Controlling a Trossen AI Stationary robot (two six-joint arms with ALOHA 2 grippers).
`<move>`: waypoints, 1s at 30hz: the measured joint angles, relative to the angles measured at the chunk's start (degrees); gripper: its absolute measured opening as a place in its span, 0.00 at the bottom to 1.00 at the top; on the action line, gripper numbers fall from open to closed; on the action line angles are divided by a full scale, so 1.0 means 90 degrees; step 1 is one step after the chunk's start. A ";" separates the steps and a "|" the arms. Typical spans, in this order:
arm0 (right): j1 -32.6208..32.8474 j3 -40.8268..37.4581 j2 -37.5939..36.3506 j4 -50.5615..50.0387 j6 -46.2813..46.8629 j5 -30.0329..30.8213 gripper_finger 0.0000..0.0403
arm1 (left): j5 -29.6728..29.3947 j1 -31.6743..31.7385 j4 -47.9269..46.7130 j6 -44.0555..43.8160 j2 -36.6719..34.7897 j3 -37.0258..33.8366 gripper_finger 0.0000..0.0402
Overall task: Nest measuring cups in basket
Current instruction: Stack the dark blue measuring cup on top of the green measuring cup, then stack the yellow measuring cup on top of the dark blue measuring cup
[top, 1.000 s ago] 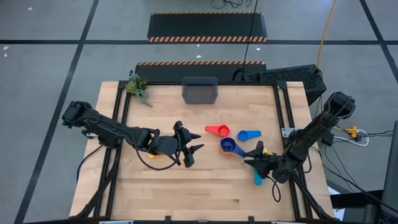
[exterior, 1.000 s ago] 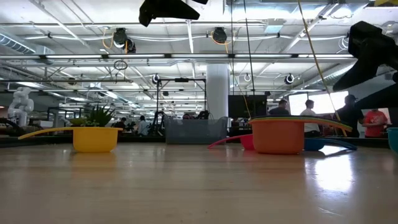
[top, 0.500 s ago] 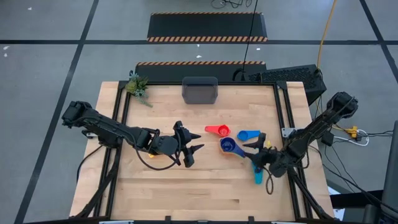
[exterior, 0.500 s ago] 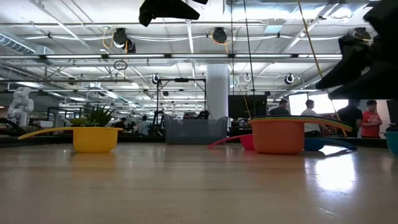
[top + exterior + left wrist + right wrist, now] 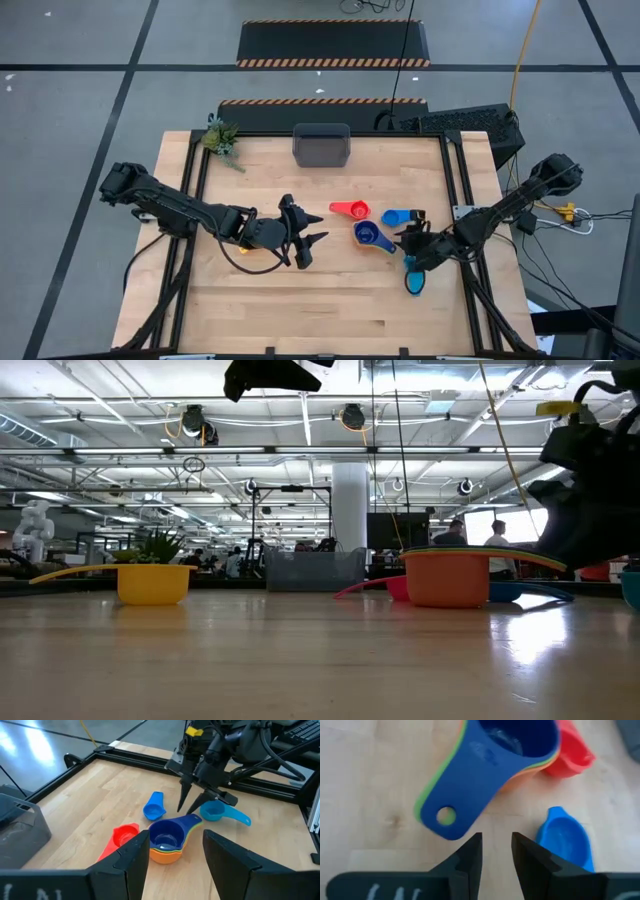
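Right gripper (image 5: 408,243) over the cup handles, fingers parted, empty.
Dark blue cup (image 5: 366,233) stacked on green and orange cups, table centre-right; basket (image 5: 321,145) at 12 o'clock edge; left gripper (image 5: 312,244) open, 9 o'clock of stack.

Even overhead lighting, bright throughout. Low view: ceiling lamps (image 5: 352,417) glare, and a pale sheen lies on the table (image 5: 530,645), near wood soft. Right wrist view: dark blue cup (image 5: 485,765) blurred, close fingers (image 5: 470,860) out of focus. Shadows faint, short.
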 joint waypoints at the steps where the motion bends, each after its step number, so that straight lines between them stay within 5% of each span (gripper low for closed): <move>1: -0.0024 0.0000 0.0000 0.0001 0.0001 -0.0049 0.23 | 0.0000 0.0000 0.0001 0.0002 0.0000 0.0000 0.46; 30: -0.0039 0.0000 -0.0019 0.0436 -0.0583 -0.0149 0.21 | -0.0005 0.0000 -0.0170 -0.0031 0.0000 0.0000 0.46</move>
